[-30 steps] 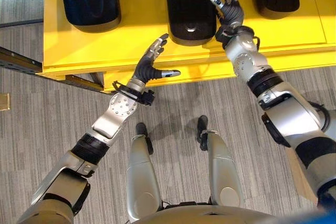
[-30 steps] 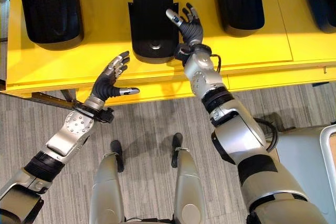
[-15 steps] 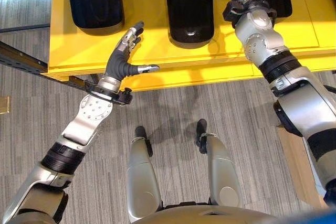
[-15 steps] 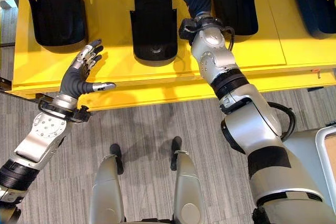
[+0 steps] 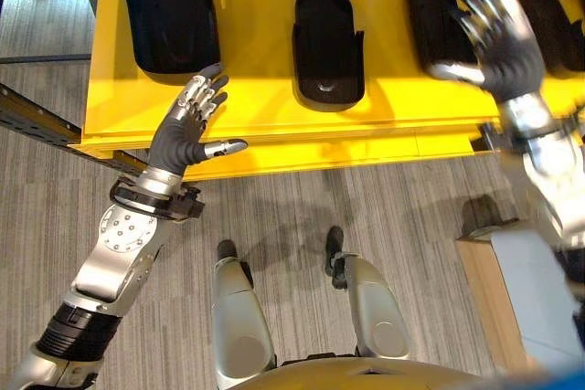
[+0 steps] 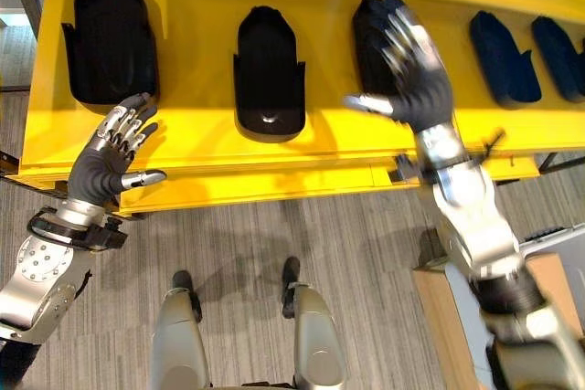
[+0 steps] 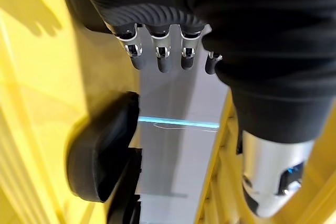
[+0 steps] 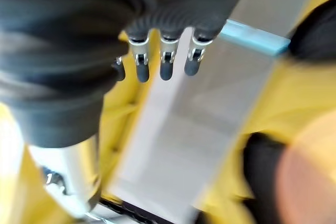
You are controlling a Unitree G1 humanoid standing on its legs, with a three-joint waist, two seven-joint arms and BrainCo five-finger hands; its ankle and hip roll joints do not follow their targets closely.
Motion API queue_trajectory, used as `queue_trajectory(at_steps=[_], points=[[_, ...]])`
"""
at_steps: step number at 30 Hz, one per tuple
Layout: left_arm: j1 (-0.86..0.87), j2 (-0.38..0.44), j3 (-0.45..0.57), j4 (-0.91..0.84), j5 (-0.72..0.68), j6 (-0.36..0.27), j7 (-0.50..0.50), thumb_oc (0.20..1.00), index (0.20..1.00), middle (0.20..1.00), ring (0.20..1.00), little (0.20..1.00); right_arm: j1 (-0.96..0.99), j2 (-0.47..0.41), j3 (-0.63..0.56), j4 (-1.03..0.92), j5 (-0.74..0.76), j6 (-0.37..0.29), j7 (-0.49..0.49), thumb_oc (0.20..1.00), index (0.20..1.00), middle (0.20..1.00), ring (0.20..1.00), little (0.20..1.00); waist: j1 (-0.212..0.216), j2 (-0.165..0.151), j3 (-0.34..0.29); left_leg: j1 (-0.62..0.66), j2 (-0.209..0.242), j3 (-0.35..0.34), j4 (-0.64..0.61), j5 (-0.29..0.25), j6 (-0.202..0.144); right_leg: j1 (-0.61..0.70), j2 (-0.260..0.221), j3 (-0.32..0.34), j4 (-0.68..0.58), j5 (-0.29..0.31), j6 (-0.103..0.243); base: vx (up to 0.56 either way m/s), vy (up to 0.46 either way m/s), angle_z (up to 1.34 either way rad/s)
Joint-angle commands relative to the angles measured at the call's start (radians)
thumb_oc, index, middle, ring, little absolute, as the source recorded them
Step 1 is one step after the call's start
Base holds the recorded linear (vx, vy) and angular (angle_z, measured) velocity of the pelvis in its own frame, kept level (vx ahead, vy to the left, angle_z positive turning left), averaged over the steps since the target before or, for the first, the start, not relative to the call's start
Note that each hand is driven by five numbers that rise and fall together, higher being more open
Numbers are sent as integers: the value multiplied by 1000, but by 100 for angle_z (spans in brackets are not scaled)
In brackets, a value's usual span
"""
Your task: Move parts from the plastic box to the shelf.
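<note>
Several black moulded parts lie in a row on the yellow shelf (image 5: 274,116): one at the left (image 5: 172,11), one in the middle (image 5: 327,43), and more to the right (image 6: 498,70). My left hand (image 5: 187,130) hovers open over the shelf's front edge, below the left part, and holds nothing. In the left wrist view its fingers (image 7: 160,59) are straight, with a black part (image 7: 105,166) beyond them. My right hand (image 5: 498,38) is raised and open in front of the third part (image 6: 375,25), fingers spread and empty. The right wrist view shows its straight fingers (image 8: 165,61).
A dark metal rail (image 5: 37,116) runs along the floor left of the shelf. At the lower right stands a pale grey surface (image 5: 535,294) with a wooden edge (image 5: 477,289). Grey carpet (image 5: 302,198) lies in front of the shelf.
The camera now shows more of the shelf. My right hand has left the middle part and swung right and upward, fingers spread. My left hand has shifted left along the shelf's edge.
</note>
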Motion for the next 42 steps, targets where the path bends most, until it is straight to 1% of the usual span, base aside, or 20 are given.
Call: queue_trajectory(at_steps=[1, 2, 3, 4, 5, 8, 12, 13, 14, 15, 16, 17, 18, 19, 20, 24, 25, 32, 35, 42], points=[[60, -6, 5, -72, -21, -71, -33, 1000, 1000, 1000, 1000, 1000, 63, 22, -47, -69, -194, -61, -23, 1000, 1000, 1000, 1000, 1000, -8, -2, -67, -25, 24, -82, -113, 110, 14, 70, -67, -2, 10, -3, 80, 38, 14, 4], [76, -10, 16, -72, -18, -76, -34, 1000, 1000, 1000, 1000, 1000, 110, 39, -55, -89, -227, -69, -25, 1000, 1000, 1000, 1000, 1000, -10, -2, -67, -25, 24, -83, -111, 108, 14, 75, -67, -3, 6, -2, 81, 0, 0, 0], [112, -11, 30, -74, 26, -89, -21, 1000, 1000, 1000, 1000, 1000, 210, 54, -69, -119, -350, -69, -46, 1000, 1000, 1000, 1000, 1000, -16, -6, -68, -22, 23, -83, -110, 102, 15, 87, -67, -5, -6, 0, 85, 0, 0, 0], [115, -10, 29, -75, 27, -89, -20, 1000, 1000, 1000, 1000, 1000, 215, 55, -69, -122, -353, -68, -48, 1000, 1000, 1000, 1000, 1000, -15, -6, -70, -22, 23, -83, -109, 102, 15, 88, -67, -5, -6, 0, 86, 20, 42, -2], [131, -15, 33, -81, 37, -101, -8, 1000, 1000, 1000, 1000, 1000, 261, 65, -63, -131, -408, -72, -64, 1000, 1000, 1000, 1000, 1000, -19, -8, -71, -22, 21, -83, -108, 99, 15, 93, -68, -5, -13, 3, 89, 0, 0, 0], [160, -9, 44, -84, 66, -105, 10, 1000, 1000, 1000, 1000, 1000, 302, 41, -13, -141, -539, -56, -74, 1000, 1000, 1000, 1000, 1000, -19, -13, -71, -24, 21, -85, -99, 94, 14, 98, -69, -5, -21, 5, 92, 0, 10, 0], [189, -11, 52, -91, 117, -116, 55, 1000, 1000, 1000, 1000, 1000, 277, 32, 106, -108, -648, -50, -92, 1000, 1000, 1000, 1000, 1000, -15, -18, -75, -29, 18, -85, -93, 89, 15, 104, -70, -3, -38, 10, 94, 1, 26, 3], [190, -11, 53, -92, 118, -116, 56, 1000, 1000, 1000, 1000, 1000, 273, 32, 109, -105, -649, -52, -94, 1000, 1000, 1000, 1000, 1000, -16, -19, -75, -29, 18, -85, -92, 88, 15, 104, -70, -3, -38, 10, 94, 0, 0, 0], [189, -13, 47, -91, 128, -119, 63, 1000, 1000, 1000, 1000, 1000, 254, 26, 140, -83, -707, -28, -109, 1000, 1000, 1000, 1000, 1000, -12, -18, -76, -29, 17, -84, -92, 87, 15, 104, -70, -2, -40, 12, 95, -3, 13, 3], [186, -14, 47, -92, 138, -120, 75, 1000, 1000, 1000, 1000, 1000, 232, 29, 170, -66, -758, -24, -137, 1000, 1000, 1000, 1000, 1000, -11, -18, -76, -30, 17, -83, -92, 86, 16, 104, -71, -3, -42, 13, 95, 0, 0, 0], [184, -13, 43, -96, 167, -119, 96, 1000, 1000, 1000, 1000, 1000, 188, 28, 243, -11, -853, 3, -151, 1000, 1000, 1000, 1000, 1000, -4, -17, -74, -33, 15, -84, -87, 83, 17, 104, -71, -2, -42, 14, 95, -8, 11, 4], [185, -14, 46, -96, 169, -118, 98, 1000, 1000, 1000, 1000, 1000, 179, 31, 252, -3, -858, 3, -157, 1000, 1000, 1000, 1000, 1000, -7, -18, -74, -34, 16, -84, -86, 82, 17, 104, -70, -2, -42, 14, 95, 0, 0, 0], [180, -21, 48, -100, 197, -120, 117, 1000, 1000, 1000, 1000, 1000, 134, 50, 307, 43, -914, 14, -171, 1000, 1000, 1000, 1000, 1000, -2, -19, -74, -40, 15, -88, -78, 79, 18, 104, -70, -3, -42, 13, 95, 0, 0, 0], [181, -21, 49, -100, 197, -120, 117, 1000, 1000, 1000, 1000, 1000, 132, 51, 309, 46, -914, 13, -172, 1000, 1000, 1000, 1000, 1000, -3, -19, -74, -40, 15, -88, -78, 79, 18, 103, -70, -3, -42, 13, 95, 0, 0, 0], [173, -32, 40, -98, 205, -116, 123, 1000, 1000, 1000, 1000, 1000, 86, 71, 365, 93, -955, 38, -167, 1000, 1000, 1000, 1000, 1000, 4, -18, -77, -44, 12, -90, -77, 77, 20, 102, -71, -4, -43, 13, 93, 0, 0, 0], [164, -51, 38, -88, 233, -117, 144, 1000, 1000, 1000, 1000, 1000, 29, 113, 423, 173, -967, 55, -186, 1000, 1000, 1000, 1000, 1000, 10, -17, -78, -46, 8, -89, -78, 75, 22, 100, -73, -5, -44, 14, 92, 0, 0, 0], [159, -61, 35, -81, 242, -117, 153, 1000, 1000, 1000, 1000, 1000, -3, 146, 454, 230, -970, 67, -201, 1000, 1000, 1000, 1000, 1000, 12, -14, -78, -48, 7, -89, -76, 74, 23, 100, -75, -5, -46, 14, 92, 0, 0, 0], [139, -77, 30, -79, 263, -120, 176, 1000, 1000, 1000, 1000, 1000, -106, 238, 539, 381, -978, 98, -237, 1000, 1000, 1000, 1000, 1000, 25, -7, -70, -60, 1, -87, -73, 79, 30, 92, -80, -7, -48, 24, 90, 0, 0, 0], [136, -76, 28, -78, 271, -118, 179, 1000, 1000, 1000, 1000, 1000, -124, 256, 550, 421, -971, 109, -247, 1000, 1000, 1000, 1000, 1000, 32, -2, -67, -60, 1, -87, -68, 69, 30, 91, -82, -8, -44, 22, 92, 11, 1, 1], [131, -71, 23, -79, 276, -115, 177, 1000, 1000, 1000, 1000, 1000, -144, 254, 537, 429, -970, 116, -267, 1000, 1000, 1000, 1000, 1000, 35, -1, -63, -68, -3, -86, -62, 71, 36, 86, -88, -6, -43, 32, 91, 0, 0, 0]])
